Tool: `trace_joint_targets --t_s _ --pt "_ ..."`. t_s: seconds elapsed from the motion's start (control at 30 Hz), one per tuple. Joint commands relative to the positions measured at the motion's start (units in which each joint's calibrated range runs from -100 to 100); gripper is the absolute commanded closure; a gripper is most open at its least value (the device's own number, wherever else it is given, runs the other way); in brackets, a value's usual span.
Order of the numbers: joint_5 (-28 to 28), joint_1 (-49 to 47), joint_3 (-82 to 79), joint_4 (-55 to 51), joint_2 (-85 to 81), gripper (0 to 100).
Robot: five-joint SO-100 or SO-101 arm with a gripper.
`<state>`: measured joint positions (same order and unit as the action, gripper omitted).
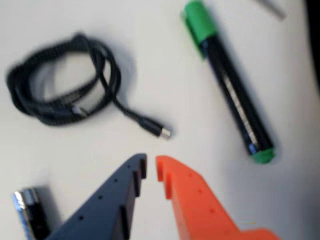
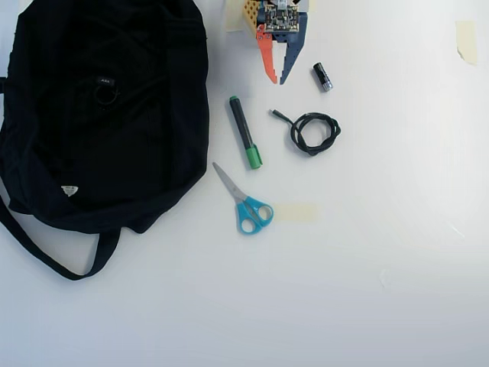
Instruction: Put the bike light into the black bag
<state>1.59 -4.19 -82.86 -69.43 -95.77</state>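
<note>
The black bag (image 2: 153, 115) lies spread at the left of the overhead view, its straps trailing toward the bottom left. A small black bike light (image 2: 105, 90) with a round strap loop rests on the bag's upper middle. My gripper (image 2: 277, 79) is at the top centre, to the right of the bag and well apart from the light. In the wrist view the gripper (image 1: 151, 166) shows one orange and one dark blue finger, with only a thin gap and nothing between them.
A green-capped marker (image 2: 244, 141) (image 1: 230, 85) lies right of the bag. A coiled black cable (image 2: 313, 131) (image 1: 60, 95) and a short black cylinder (image 2: 322, 77) (image 1: 31, 212) sit near the gripper. Blue-handled scissors (image 2: 246, 205) lie below the marker.
</note>
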Motion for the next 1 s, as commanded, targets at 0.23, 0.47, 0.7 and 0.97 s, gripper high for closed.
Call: trace_joint_targets --t_s 0.23,0.47,0.7,0.97 --pt "-0.43 0.15 -16.51 0.35 -3.90 98" --pt "-0.43 0.00 -16.42 -3.09 -3.90 98" --pt "-0.64 -0.52 -16.42 -3.18 -3.90 98" --pt "-0.64 -0.52 -16.42 -3.18 -3.90 98"
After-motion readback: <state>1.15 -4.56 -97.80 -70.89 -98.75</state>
